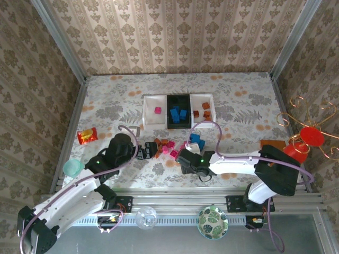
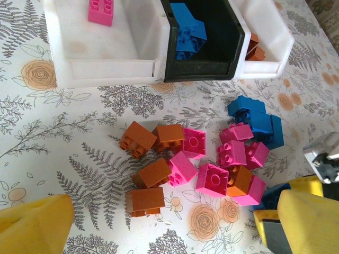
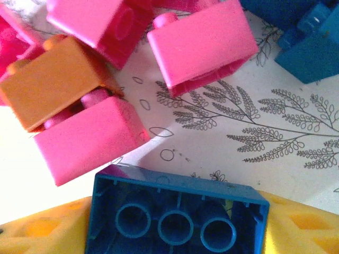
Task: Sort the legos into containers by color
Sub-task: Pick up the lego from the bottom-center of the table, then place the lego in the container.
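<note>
The floral-patterned counter [image 1: 106,106] carries the three joined containers [image 1: 153,126] toward its far side. The left white tray [image 2: 106,71] holds one pink brick [image 2: 100,10], the black tray [image 2: 198,71] holds blue bricks [image 2: 188,34], and the right white tray [image 2: 259,69] holds orange-brown bricks [image 2: 255,47].

Nearer the arms lies a heap of loose legos [image 2: 196,159], pink, orange-brown and blue mixed, many touching. The left gripper [image 2: 172,217] hangs over the heap's left edge with its yellow fingers [image 2: 37,222] wide apart. No brick lies between them.

The right gripper [image 3: 177,227] sits at the heap's right side. Its fingers [image 3: 42,235] are clamped on a blue brick [image 3: 177,209], one at each end, the hollow underside facing the wrist camera. That brick is just beside pink bricks [image 3: 201,45] and an orange brick [image 3: 53,79].
</note>
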